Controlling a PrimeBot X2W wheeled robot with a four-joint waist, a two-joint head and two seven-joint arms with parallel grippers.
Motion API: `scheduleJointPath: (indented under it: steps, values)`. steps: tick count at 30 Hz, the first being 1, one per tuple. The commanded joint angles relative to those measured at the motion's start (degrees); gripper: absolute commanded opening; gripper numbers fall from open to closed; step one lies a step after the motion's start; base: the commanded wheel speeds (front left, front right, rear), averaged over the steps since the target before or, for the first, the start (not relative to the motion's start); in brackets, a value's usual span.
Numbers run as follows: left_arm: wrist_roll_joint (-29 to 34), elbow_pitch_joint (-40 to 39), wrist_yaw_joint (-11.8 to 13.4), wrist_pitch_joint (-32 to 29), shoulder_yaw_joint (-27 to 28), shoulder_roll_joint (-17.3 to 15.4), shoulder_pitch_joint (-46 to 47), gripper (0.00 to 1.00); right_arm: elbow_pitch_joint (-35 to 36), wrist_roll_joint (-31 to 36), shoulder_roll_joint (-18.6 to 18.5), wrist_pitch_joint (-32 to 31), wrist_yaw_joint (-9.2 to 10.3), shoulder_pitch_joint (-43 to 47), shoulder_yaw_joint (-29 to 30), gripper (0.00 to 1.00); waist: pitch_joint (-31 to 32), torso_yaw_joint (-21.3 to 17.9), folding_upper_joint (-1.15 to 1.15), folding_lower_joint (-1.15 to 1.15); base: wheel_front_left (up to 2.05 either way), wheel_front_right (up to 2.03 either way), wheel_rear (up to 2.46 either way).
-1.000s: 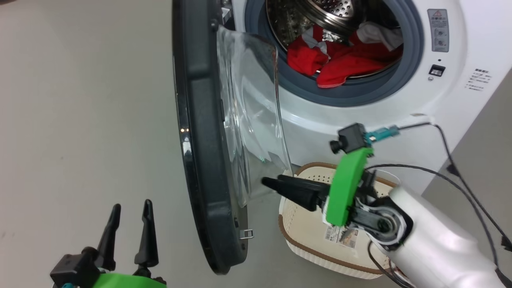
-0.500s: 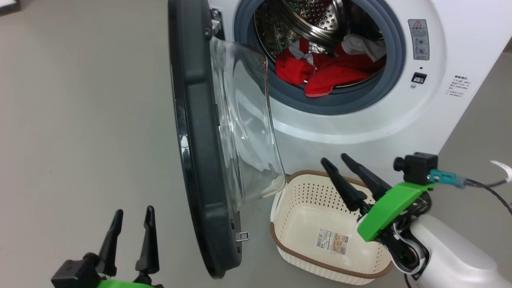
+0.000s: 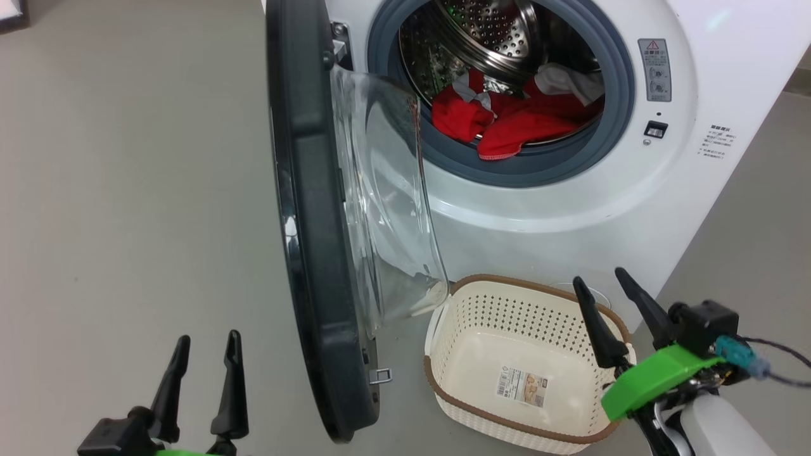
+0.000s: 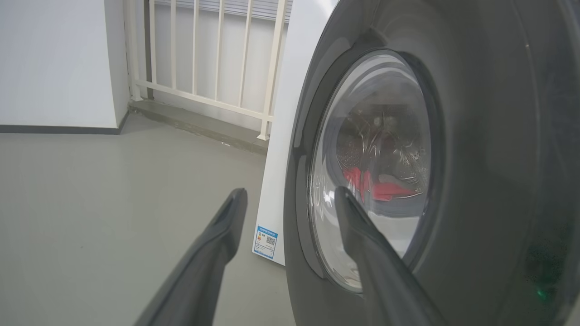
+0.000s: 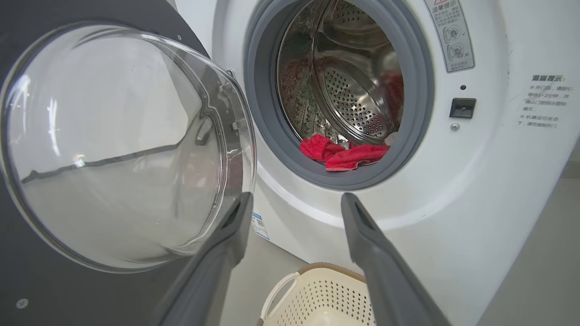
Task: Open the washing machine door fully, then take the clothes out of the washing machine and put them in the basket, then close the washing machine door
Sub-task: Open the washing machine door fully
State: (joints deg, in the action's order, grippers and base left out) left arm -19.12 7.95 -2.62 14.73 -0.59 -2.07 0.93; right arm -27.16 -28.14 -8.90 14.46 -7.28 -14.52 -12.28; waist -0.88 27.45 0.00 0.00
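Now, the washing machine door: is standing swung out on its hinge, nearly edge-on to the head camera and roughly square to the machine's front, leaving the mouth free for an arm to reach in (whether it can swing wider, I cannot tell).
Door's look: the wide glossy black rim is catching highlights; the clear glass bowl is bulging toward the machine side, its lower edge hanging just beside the basket's left handle.
The washing machine: its white front is facing the robot, a grey gasket ringing the perforated steel drum.
The clothes: are lying heaped at the bottom front of the drum, bright red with white patches, one red hem spilling onto the gasket lip, probably the easiest place to pinch.
The basket: is sitting on the floor below the mouth, near the machine's front, holding just a paper label on its bottom; I judge it is placed there to keep the carry short.
Right gripper: is hovering by the basket's right end, jaws spread wide and holding nothing, pointing up toward the mouth as if poised for the reach.
Left gripper: is waiting low on the door's outer side, jaws parted and empty, well apart from the clothes.
Stage: the door-opening step is looking done; no garment is out yet.
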Motion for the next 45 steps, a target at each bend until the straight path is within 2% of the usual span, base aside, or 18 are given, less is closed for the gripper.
scheduleJointPath:
  steps: [1,4,8,15,32,33,34,35,36,45]
  values:
    - [0.4,-1.51,-0.38,0.27,1.75,-0.81,1.05,1.0,2.93,4.01,0.73,0.52,-0.21,0.55,1.23,1.0,-0.26,-0.09,0.0,0.0,0.0,0.0,0.0]
    - [0.31,-1.7,-0.46,0.27,1.75,-0.81,1.32,1.0,6.16,10.39,2.37,0.52,-0.21,2.72,4.62,1.0,-0.45,-0.18,0.0,0.0,0.0,0.0,0.0]
    - [0.27,-2.06,-0.48,0.27,1.81,-0.81,1.2,1.0,9.33,13.97,4.26,0.53,-0.21,5.54,7.47,1.0,-0.05,-0.13,0.0,0.0,0.0,0.0,0.0]
    - [0.21,-2.69,-0.28,0.27,2.12,-0.81,0.58,1.0,10.47,15.27,5.48,0.53,-0.21,7.66,8.46,1.0,0.05,-0.48,0.0,0.0,0.0,0.0,0.0]
    - [-0.61,-2.9,-0.1,0.27,1.94,-0.81,0.71,1.0,9.48,15.6,5.83,0.53,-0.21,7.46,8.34,1.0,-0.6,-0.53,0.0,0.0,0.0,0.0,0.0]
    - [-0.63,-2.88,-0.14,0.27,1.91,-0.81,0.72,0.85,9.45,15.58,5.83,0.53,-0.21,7.44,8.35,1.0,-0.62,-0.5,0.0,0.0,0.0,0.0,0.0]
    - [-0.61,-2.91,-0.17,0.27,1.96,-0.81,0.74,0.46,9.43,15.56,5.84,0.53,-0.21,7.41,8.35,1.0,-0.64,-0.49,0.0,0.0,0.0,0.0,0.0]
    - [-0.51,-2.95,-0.16,0.27,2.01,-0.81,0.76,0.14,9.4,15.57,5.85,0.53,-0.21,7.37,8.34,1.0,-0.64,-0.48,0.0,0.0,0.0,0.0,0.0]
    - [-0.39,-3.01,-0.1,0.27,2.03,-0.81,0.81,0.0,9.39,15.56,5.86,0.53,-0.21,7.34,8.34,1.0,-0.64,-0.46,0.0,0.0,0.0,0.0,0.0]
    - [-2.38,-9.27,1.73,0.27,1.27,-0.81,3.61,0.0,9.29,15.44,5.92,0.53,-0.21,7.41,8.63,1.0,-0.15,-0.28,0.0,0.0,0.0,0.0,0.0]
